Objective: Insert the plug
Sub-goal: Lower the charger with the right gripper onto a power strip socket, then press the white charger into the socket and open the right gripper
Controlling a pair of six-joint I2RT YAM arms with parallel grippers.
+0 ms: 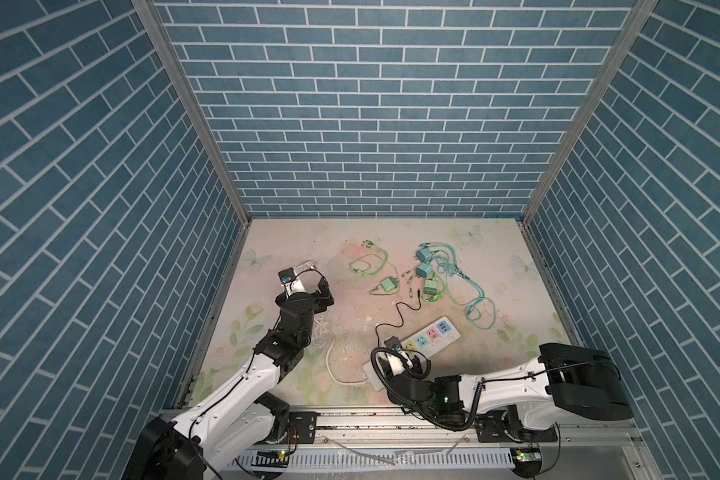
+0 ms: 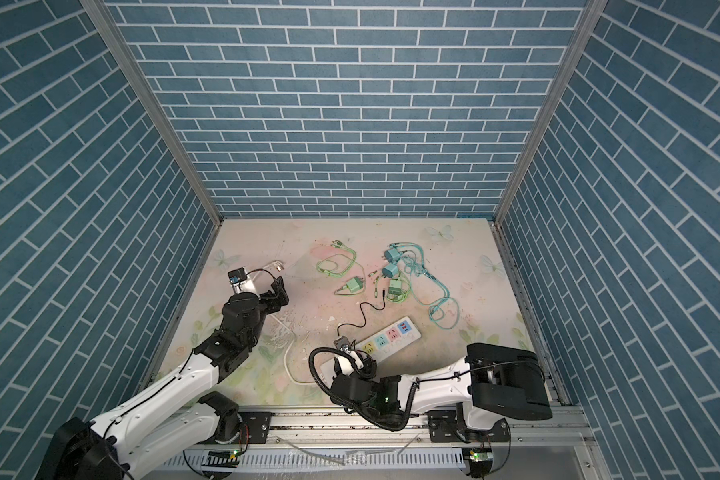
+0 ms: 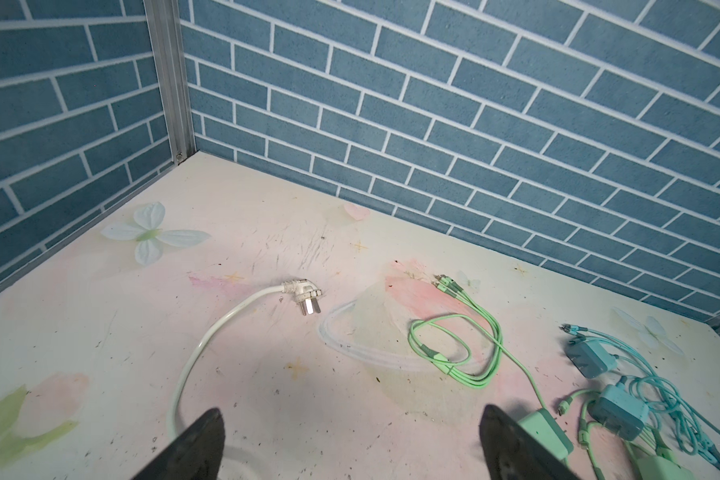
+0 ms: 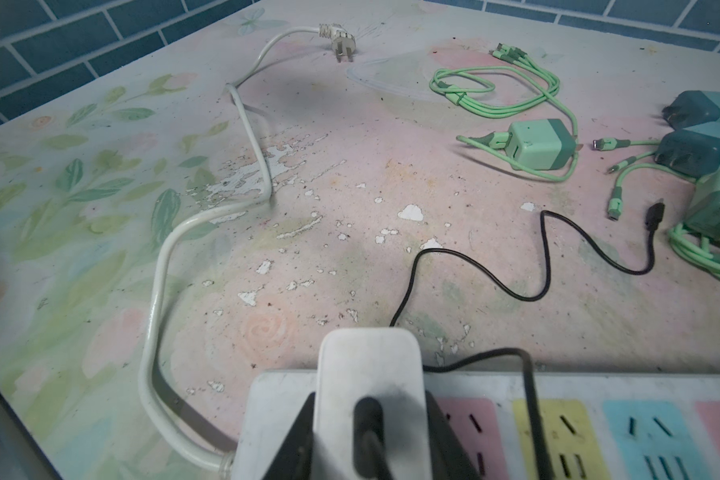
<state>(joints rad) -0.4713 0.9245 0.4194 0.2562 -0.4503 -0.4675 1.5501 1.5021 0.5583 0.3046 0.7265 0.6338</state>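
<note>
In the right wrist view my right gripper is shut on the plug, a white charger block with a black cable coming out of it. The plug stands over the cord end of the white power strip, beside its pink socket. Its prongs are hidden, so I cannot tell whether they are in a socket. Both top views show the strip with the right gripper at its near end. My left gripper hangs open and empty over the left of the table.
The strip's own white cord ends in a three-pin plug lying at the back left. Green chargers and coiled green cables lie mid-table. Teal chargers and tangled teal cables lie to their right. Brick walls enclose three sides.
</note>
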